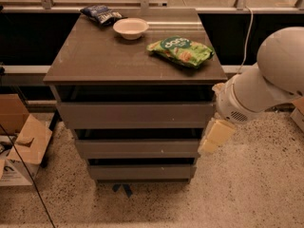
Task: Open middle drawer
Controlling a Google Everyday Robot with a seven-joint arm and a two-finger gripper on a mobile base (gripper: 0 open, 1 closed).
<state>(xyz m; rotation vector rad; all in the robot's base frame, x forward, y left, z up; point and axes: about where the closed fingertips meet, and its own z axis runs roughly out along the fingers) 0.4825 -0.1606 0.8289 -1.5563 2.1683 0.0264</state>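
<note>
The drawer cabinet stands in the centre with three grey-brown drawer fronts stacked. The middle drawer [137, 148] is the medium-height front between the tall top drawer [135, 114] and the slim bottom drawer [141, 171]; its front sits level with the others. My gripper [214, 137] hangs cream-coloured below the white arm [263, 87], at the right end of the middle drawer front, right next to its right corner.
On the cabinet top [95, 56] lie a green chip bag [180, 51], a white bowl [130, 27] and a dark snack bag [100, 14]. Cardboard boxes [21, 141] sit on the floor at left. Speckled floor [256, 189] lies at right and in front.
</note>
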